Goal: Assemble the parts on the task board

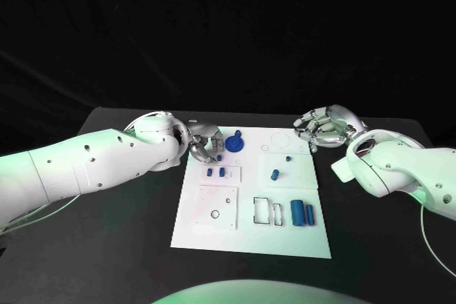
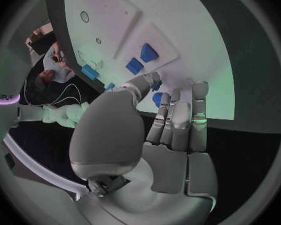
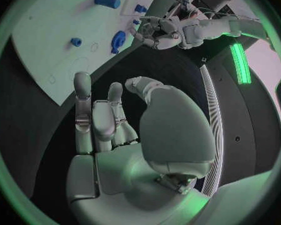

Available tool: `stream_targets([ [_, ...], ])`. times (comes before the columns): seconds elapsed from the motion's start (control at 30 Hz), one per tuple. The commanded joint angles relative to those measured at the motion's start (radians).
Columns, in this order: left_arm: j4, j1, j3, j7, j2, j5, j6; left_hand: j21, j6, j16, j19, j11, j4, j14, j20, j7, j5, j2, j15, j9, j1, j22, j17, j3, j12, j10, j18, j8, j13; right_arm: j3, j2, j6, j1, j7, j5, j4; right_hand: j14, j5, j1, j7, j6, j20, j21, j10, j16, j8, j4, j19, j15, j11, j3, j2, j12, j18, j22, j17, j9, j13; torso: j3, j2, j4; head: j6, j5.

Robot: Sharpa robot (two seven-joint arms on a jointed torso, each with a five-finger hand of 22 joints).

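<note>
White and flat, the task board [image 1: 249,241] lies in the middle of a black table [image 1: 124,251], its long side running away from the robot. Small blue parts sit on it. A round blue disc with a stem [image 1: 234,144] lies near the board's far left corner. Two small blue blocks [image 1: 215,173] sit side by side on a raised white panel just nearer the robot. A small blue peg [image 1: 275,174] stands on a second raised panel to the right of them, with a tiny blue piece [image 1: 288,159] just beyond it. Two blue cylinders [image 1: 302,212] lie side by side near the board's right edge, beside two narrow rectangular slots [image 1: 267,211]. A square white panel with a round hole [image 1: 217,208] lies at the near left.

The left hand [image 1: 200,144] reaches in from the left and sits at the board's far left corner, just beside the blue disc. Its fingers [image 2: 178,116] lie close together and bent over the board's edge. In the left wrist view a blue piece shows partly behind the fingertips, but I cannot tell whether the hand is gripping it or only hovering over it.

The right hand [image 1: 326,126] is held off the board's far right corner, above the black table. Its fingers [image 3: 97,120] are curled loosely, slightly apart, and hold nothing.
</note>
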Motion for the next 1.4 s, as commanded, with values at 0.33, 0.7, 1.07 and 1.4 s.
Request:
stream_targets([
  [0.33,0.034,0.001,0.02,0.065,-0.077,0.253,-0.07,-0.052,0.035,-0.027,-0.026,-0.003,-0.002,-0.052,0.003,0.026,0.015,0.012,-0.003,0.005,-0.002,-0.012,-0.093,-0.018,0.056,0.003,0.013,0.044,0.01,0.0,-0.002,0.097,-0.001,0.001,-0.18,-0.024,0.018,-0.19,0.015,0.009,0.049,0.006,0.075,-0.015,0.02,-0.024,-0.1,0.042,0.01,0.011,0.069,-0.002,-0.271,0.004,0.066,0.015,-0.043,-0.222,0.0004,-0.002,-0.0002,0.006,-0.006],
  [0.7,0.057,0.003,0.028,0.327,-0.179,1.076,-0.222,-0.323,0.044,-0.421,-0.224,0.01,0.057,-0.424,0.02,0.074,-0.023,0.067,0.021,0.008,-0.026,-0.15,-0.524,0.007,0.142,-0.033,0.01,0.113,0.0,0.001,0.005,0.301,-0.001,-0.116,-0.688,-0.029,0.08,-0.34,0.017,0.027,0.082,0.035,0.3,-0.09,0.154,-0.117,-0.167,0.146,0.041,0.051,0.016,-0.006,-0.524,-0.033,0.223,0.171,-0.119,-0.412,0.0002,-0.005,0.0027,0.016,-0.058],
  [1.07,0.029,0.002,0.028,0.445,-0.21,1.346,-0.208,-0.537,0.068,-0.622,-0.259,0.0,0.139,-0.51,0.051,0.063,-0.047,0.052,0.04,-0.008,-0.035,-0.357,-0.643,-0.033,0.05,0.127,0.018,0.114,-0.087,0.001,0.035,0.307,-0.019,-0.156,-0.874,-0.037,0.095,-0.332,0.028,0.036,0.115,0.035,0.409,-0.051,0.18,-0.127,-0.174,0.2,0.045,0.056,0.002,-0.002,-0.556,-0.053,0.296,0.202,-0.137,-0.449,0.0008,-0.007,-0.0002,0.017,-0.065],
  [1.4,0.046,0.002,0.028,0.463,-0.224,1.392,-0.219,-0.586,0.071,-0.711,-0.239,0.01,0.149,-0.486,0.058,0.069,-0.041,0.054,0.048,-0.015,-0.008,-0.424,-0.68,-0.045,-0.037,0.138,0.018,0.087,-0.09,0.0,0.068,0.307,-0.036,-0.17,-0.912,-0.059,0.097,-0.334,0.038,0.031,0.145,0.034,0.442,-0.019,0.184,-0.131,-0.171,0.216,0.044,0.053,0.016,0.013,-0.586,-0.058,0.32,0.202,-0.147,-0.474,0.0008,-0.006,0.0009,0.02,-0.065],
])
